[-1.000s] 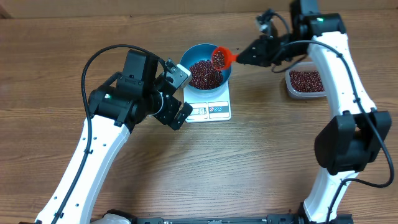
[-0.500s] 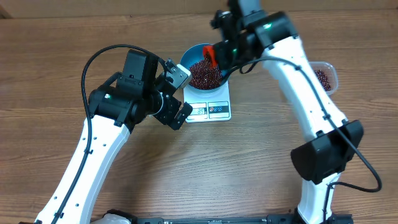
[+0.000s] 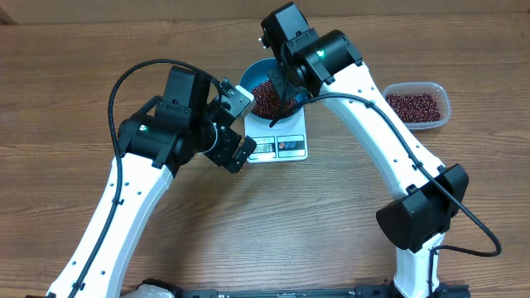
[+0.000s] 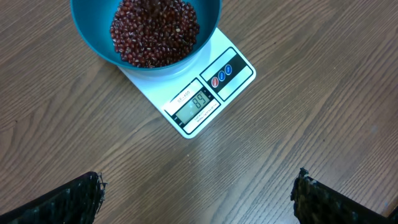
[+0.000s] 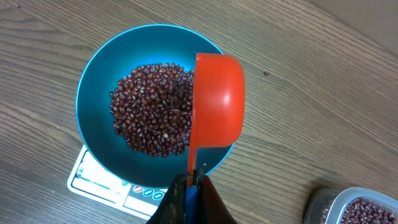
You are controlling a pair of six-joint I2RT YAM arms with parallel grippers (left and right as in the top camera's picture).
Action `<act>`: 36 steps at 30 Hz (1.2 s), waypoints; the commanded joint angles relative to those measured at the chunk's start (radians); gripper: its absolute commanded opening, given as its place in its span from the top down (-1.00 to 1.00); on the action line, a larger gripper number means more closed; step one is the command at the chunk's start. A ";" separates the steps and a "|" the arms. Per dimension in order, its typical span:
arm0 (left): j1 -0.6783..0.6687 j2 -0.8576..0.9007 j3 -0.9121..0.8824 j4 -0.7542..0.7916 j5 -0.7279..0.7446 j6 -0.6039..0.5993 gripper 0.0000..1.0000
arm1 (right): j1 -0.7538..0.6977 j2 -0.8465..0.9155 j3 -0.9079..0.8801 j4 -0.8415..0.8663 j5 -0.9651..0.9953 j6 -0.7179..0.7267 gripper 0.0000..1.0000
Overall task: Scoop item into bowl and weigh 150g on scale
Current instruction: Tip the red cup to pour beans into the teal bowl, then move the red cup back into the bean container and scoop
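The bowl (image 3: 248, 79) sits on the 12 o'clock end of the scale (image 3: 288, 146), whose display and buttons at the 6 o'clock end show clear of it. The beans (image 5: 149, 115) lie in a loose heap across the bowl's floor, with bare blue wall all round them. The right gripper (image 5: 189, 186) is pinched narrow on the handle of a red scoop (image 5: 217, 102). In the right wrist view the scoop hangs over the bowl's 3 o'clock side, turned on edge with its domed back to the camera and its mouth toward the heap; whether any beans remain inside cannot be told. The left gripper (image 4: 199, 199) stands wide and empty above the bare table (image 4: 323, 93), at about 9 o'clock of the scale and near it, its camera looking down on the lit display. A clear tub (image 3: 418, 105) with more beans rests on the table at 3 o'clock of the bowl, well apart.
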 commanded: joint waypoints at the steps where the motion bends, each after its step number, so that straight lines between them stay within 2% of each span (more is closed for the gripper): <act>1: 0.005 -0.011 0.021 0.004 0.019 -0.007 -0.99 | -0.004 -0.035 0.031 0.005 -0.003 0.000 0.93; 8: 0.005 -0.011 0.021 0.004 0.019 -0.007 -0.99 | -0.024 -0.037 0.032 0.007 -0.084 -0.003 0.93; 13: 0.005 -0.011 0.021 0.004 0.019 -0.007 -0.99 | -0.102 -0.064 0.032 -0.007 -0.220 -0.003 0.93; 21: 0.005 -0.011 0.021 0.004 0.019 -0.007 -0.99 | -0.349 -0.153 0.032 -0.079 -0.410 -0.006 0.93; 30: 0.005 -0.011 0.021 0.004 0.019 -0.007 -0.99 | -0.673 -0.174 0.027 -0.173 -0.405 -0.006 0.93; 36: 0.005 -0.011 0.021 0.004 0.019 -0.007 -0.99 | -0.812 -0.163 -0.039 -0.182 -0.407 -0.003 0.93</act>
